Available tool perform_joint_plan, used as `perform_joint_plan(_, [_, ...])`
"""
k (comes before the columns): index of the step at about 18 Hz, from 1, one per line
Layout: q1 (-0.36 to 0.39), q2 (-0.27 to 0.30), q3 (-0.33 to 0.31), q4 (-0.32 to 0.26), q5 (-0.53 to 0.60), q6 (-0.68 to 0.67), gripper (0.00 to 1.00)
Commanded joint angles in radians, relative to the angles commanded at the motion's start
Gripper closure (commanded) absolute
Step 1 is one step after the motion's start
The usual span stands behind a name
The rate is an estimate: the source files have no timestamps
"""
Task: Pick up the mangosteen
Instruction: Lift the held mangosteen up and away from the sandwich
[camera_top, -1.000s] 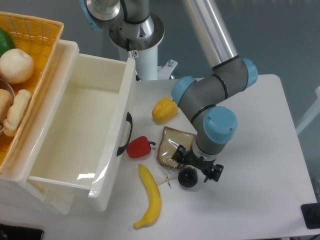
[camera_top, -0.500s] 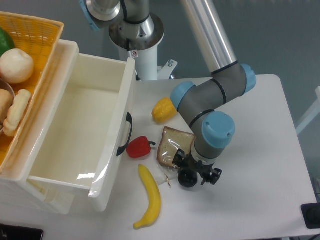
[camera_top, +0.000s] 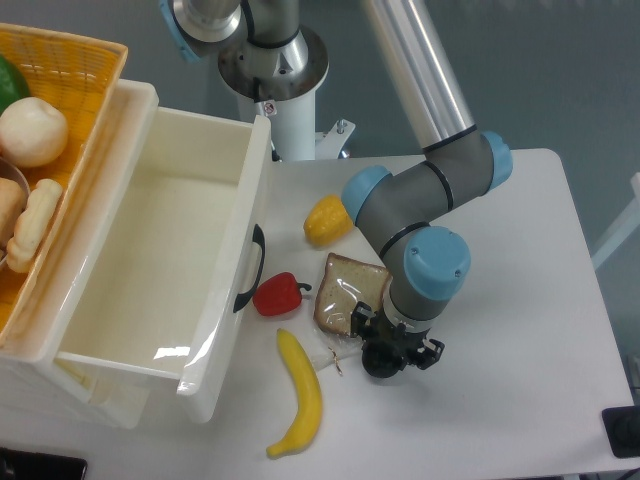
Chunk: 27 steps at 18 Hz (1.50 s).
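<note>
The mangosteen (camera_top: 377, 362) is a small, glossy, near-black fruit on the white table, just right of the banana's top end. My gripper (camera_top: 396, 346) points straight down over it. The black fingers stand on either side of the fruit, closing onto it. The wrist and gripper body hide the fruit's upper right part. The fruit rests on the table.
A wrapped slice of bread (camera_top: 347, 292) lies right behind the gripper. A red pepper (camera_top: 277, 294), a yellow pepper (camera_top: 328, 220) and a banana (camera_top: 301, 394) lie nearby. A big white bin (camera_top: 232, 262) stands at the left, with a yellow basket (camera_top: 92, 98) of food behind it.
The gripper has come down and shifted slightly left over the mangosteen, so its fingers now flank it. The fruit has shifted slightly to the right.
</note>
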Motion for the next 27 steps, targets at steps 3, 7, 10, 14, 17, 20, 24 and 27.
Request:
perform_joint_plan(3, [0.008, 0.017, 0.018, -0.002, 0.0, 0.017, 0.78])
perform_joint_plan(7, [0.034, 0.034, 0.038, -0.005, 0.003, 0.136, 0.85])
perform_joint_plan(10, [0.069, 0.064, 0.063, -0.012, 0.049, 0.25, 0.85])
perform_joint_plan(14, [0.11, 0.112, 0.086, -0.075, 0.106, 0.414, 0.89])
perform_joint_plan(17, [0.138, 0.124, 0.138, -0.139, 0.115, 0.445, 0.87])
perform_joint_plan(20, [0.164, 0.136, 0.182, -0.222, 0.106, 0.443, 0.87])
perform_joint_plan(24, [0.176, 0.14, 0.229, -0.288, 0.112, 0.445, 0.84])
perform_joint_plan(27, [0.179, 0.156, 0.229, -0.29, 0.135, 0.451, 0.81])
